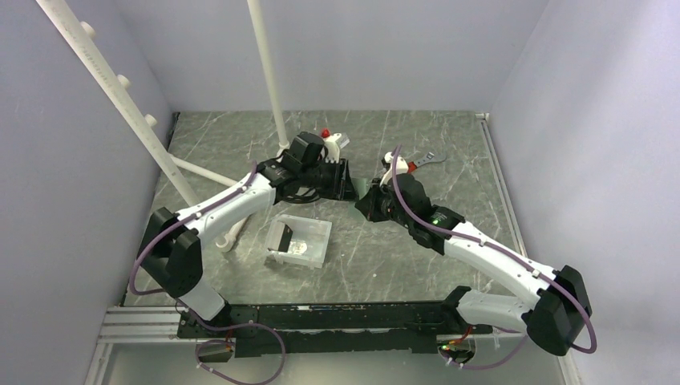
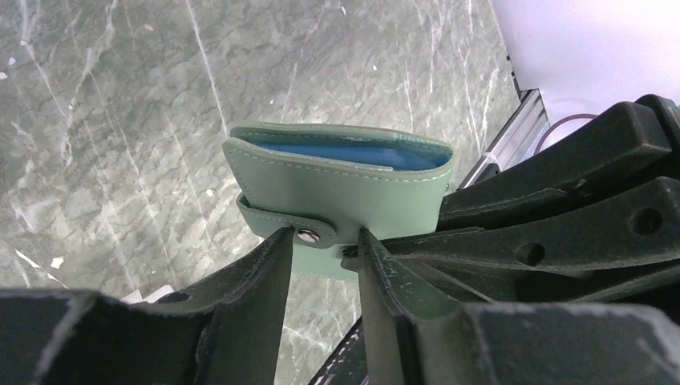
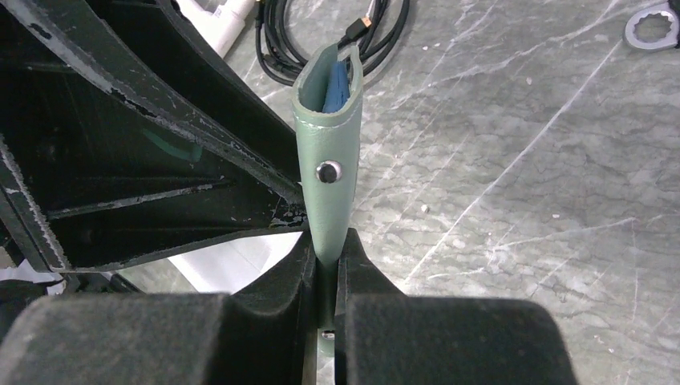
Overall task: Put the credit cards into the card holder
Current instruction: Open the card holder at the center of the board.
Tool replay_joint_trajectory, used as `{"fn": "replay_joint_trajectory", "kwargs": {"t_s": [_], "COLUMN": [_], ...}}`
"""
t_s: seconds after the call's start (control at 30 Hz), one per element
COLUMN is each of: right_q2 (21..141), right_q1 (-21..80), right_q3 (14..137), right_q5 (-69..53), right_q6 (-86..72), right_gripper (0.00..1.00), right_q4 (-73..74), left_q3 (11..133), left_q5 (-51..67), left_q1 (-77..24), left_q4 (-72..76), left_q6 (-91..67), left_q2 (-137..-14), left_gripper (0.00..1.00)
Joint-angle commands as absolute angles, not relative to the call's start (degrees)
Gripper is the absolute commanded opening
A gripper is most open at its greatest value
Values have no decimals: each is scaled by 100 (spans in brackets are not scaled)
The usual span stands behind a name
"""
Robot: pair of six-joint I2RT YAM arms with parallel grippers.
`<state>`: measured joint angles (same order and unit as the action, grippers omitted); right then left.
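Right gripper [image 3: 325, 250] is pinched tight on one edge of the green card holder [image 3: 325, 144], keeping it in the air over the table [image 1: 449, 160], roughly 1 o'clock from the white tray [image 1: 313, 220]. Left gripper [image 2: 325, 237] is half-open, with its tips either side of the snap tab [image 2: 277, 218]

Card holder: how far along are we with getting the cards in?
Looks done: the card holder is folded, blue pockets inside. No loose cards show, though I can't confirm any inside. In hand: the right gripper clamps its edge, holding it upright; the left gripper has its jaws apart either side of the snap strap. Left: probably fastening that strap, unless it's already snapped.
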<state>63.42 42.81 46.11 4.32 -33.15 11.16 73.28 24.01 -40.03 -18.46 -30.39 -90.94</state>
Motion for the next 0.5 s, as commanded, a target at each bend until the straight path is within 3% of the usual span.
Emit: {"fn": "replay_joint_trajectory", "kwargs": {"t_s": [0.0,0.47], "right_q2": [6137,5355], "right_q1": [4385,4421], "right_q3": [4628,3934], "right_q5": [176,223], "right_q6": [-3404,-3831], "right_gripper": [0,0], "right_q4": [31,-860], "left_q3": [7506,7471], "left_q5": [2403,2669], "left_q1": [-4070,-4104], "left_q4": [-1921,-1902], "left_q6": [-3059,-2798], "left_q2": [-9280,-9320], "left_gripper": [42,37]}}
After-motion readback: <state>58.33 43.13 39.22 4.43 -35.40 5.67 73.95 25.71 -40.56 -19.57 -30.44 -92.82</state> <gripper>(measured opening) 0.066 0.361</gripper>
